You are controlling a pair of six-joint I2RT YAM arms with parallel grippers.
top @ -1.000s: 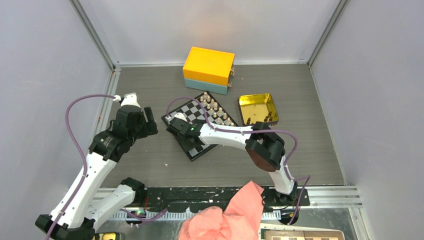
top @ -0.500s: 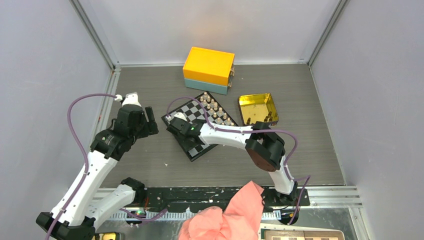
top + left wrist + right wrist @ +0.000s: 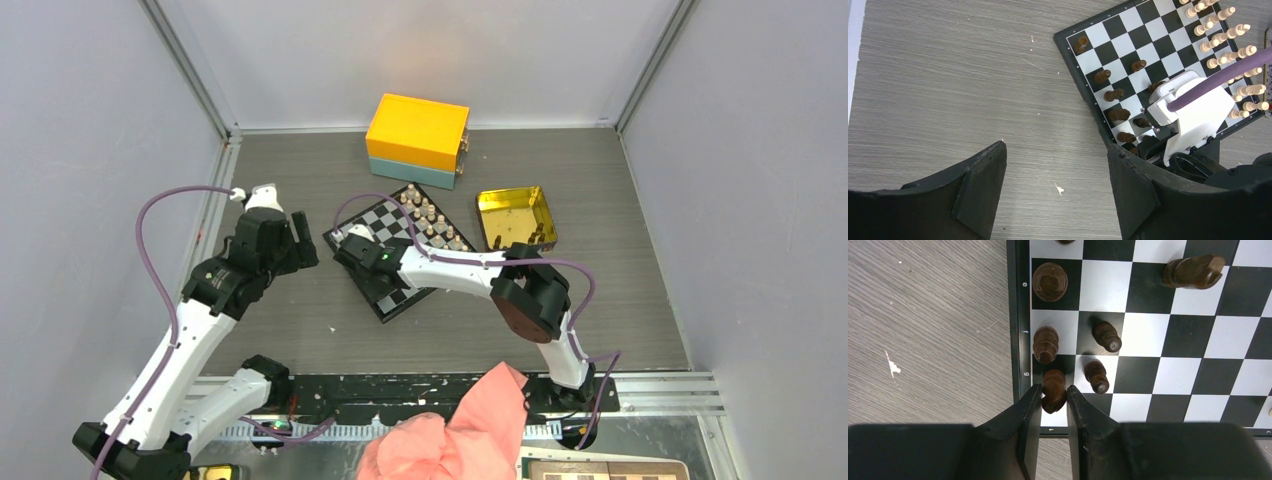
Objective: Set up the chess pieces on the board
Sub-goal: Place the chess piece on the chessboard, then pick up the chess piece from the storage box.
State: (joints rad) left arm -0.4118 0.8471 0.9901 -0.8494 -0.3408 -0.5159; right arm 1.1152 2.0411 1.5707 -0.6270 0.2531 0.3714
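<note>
Filling the dark side's back rank looks like the step in hand. From above, the board (image 3: 395, 225) lies at the middle of the surface (image 3: 300, 320), with light chessmen (image 3: 432, 222) ranked along its 2 o'clock edge. The right arm (image 3: 450, 263) stretches across its 8 o'clock side, and the left arm (image 3: 195, 320) hangs off the board at 9 o'clock.

The left wrist view shows the left fingers (image 3: 980, 195) spread wide with nothing between them.

The right wrist view shows the right fingers (image 3: 1028, 415) pinched on a dark chessman (image 3: 1053, 389) at the board's 7 o'clock corner, beside other dark pieces (image 3: 1046, 344). Whether its base touches the square cannot be told. Next it likely needs setting upright, then a clean release.
</note>
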